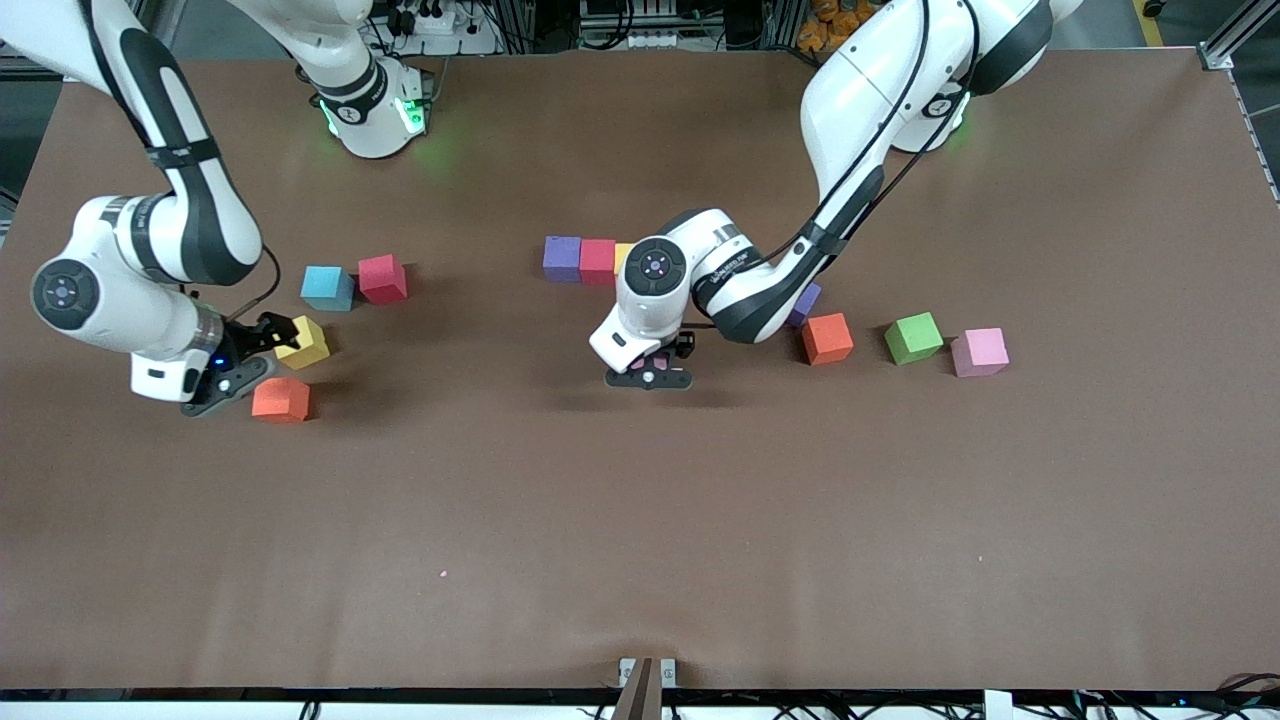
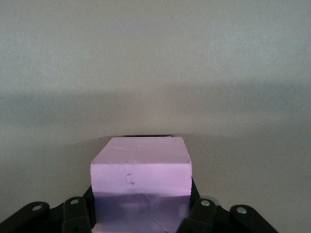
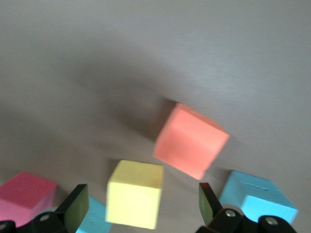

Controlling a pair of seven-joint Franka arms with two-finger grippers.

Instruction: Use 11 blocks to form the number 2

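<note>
On the brown table (image 1: 640,520), a row of blocks (image 1: 580,259) was begun — the digit's top. A pink block (image 2: 141,182) was clamped in the left gripper (image 1: 650,372) for placing beneath; the right gripper (image 1: 245,362) was held spread over a yellow block (image 3: 134,193).

We are seeing a plain brown bench (image 1: 640,520) carrying solid-coloured blocks: purple (image 1: 562,258), red (image 1: 597,260), orange (image 1: 827,338), green (image 1: 913,337), pink (image 1: 979,352), light blue (image 1: 327,287), yellow (image 1: 304,343).
</note>
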